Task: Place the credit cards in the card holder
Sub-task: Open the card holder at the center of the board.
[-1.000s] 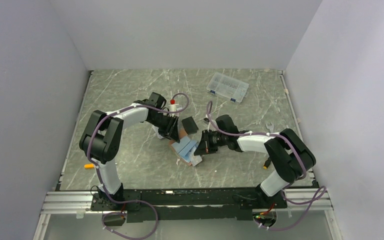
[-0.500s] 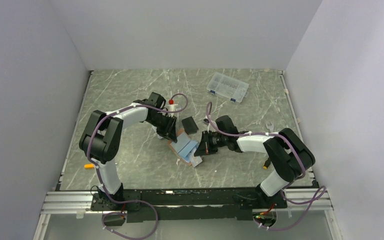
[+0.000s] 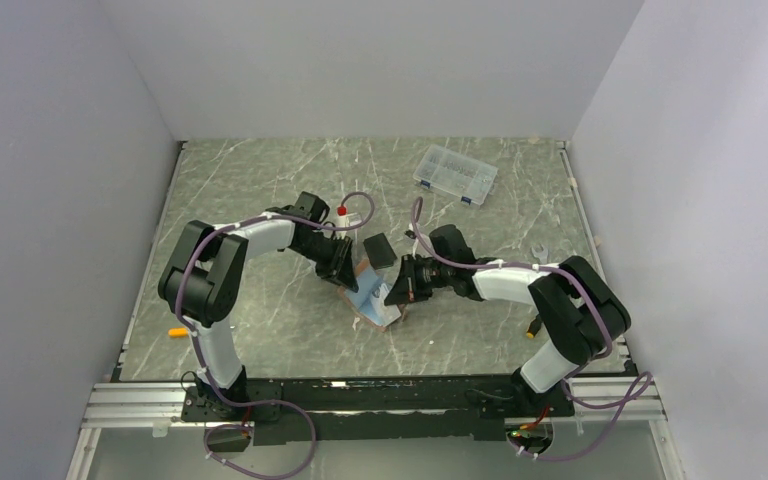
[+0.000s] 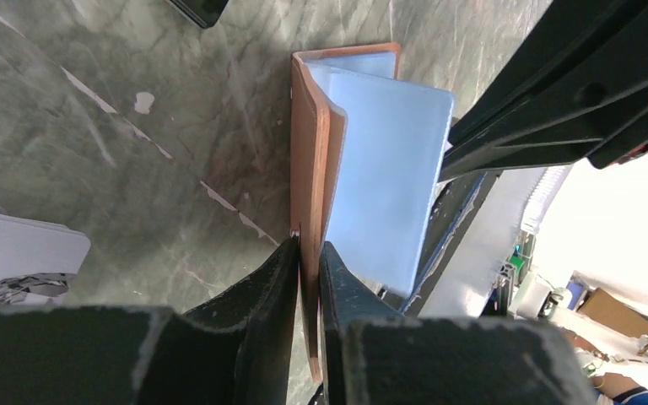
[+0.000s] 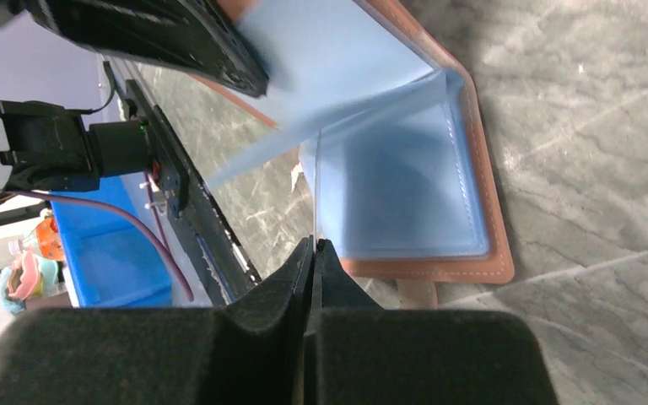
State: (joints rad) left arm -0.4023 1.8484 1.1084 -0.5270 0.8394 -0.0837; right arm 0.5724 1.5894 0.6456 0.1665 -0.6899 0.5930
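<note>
The card holder (image 3: pixel 372 297) is tan-brown leather with blue-grey inner pockets and stands partly open at mid-table. My left gripper (image 3: pixel 343 268) is shut on its tan outer flap (image 4: pixel 310 160), holding that flap upright, with the blue pocket (image 4: pixel 384 169) beside it. My right gripper (image 3: pixel 398 292) is shut on a thin blue-grey inner leaf (image 5: pixel 314 198), seen edge-on above the holder's lower half (image 5: pixel 405 194), which lies flat. A pale silver-grey flat piece (image 4: pixel 17 249), probably a credit card, lies at the left edge of the left wrist view. No orange-gold cards are in view.
A small black rectangle (image 3: pixel 381 248) lies just behind the holder and also shows in the left wrist view (image 4: pixel 198 7). A clear compartment box (image 3: pixel 454 173) sits at the back right. A red-capped item (image 3: pixel 343 210) stands by the left arm. A small orange item (image 3: pixel 177 331) lies front left.
My right gripper has barely moved, and the holder looks about as spread out as before. My left gripper has shifted slightly, still holding the flap.
</note>
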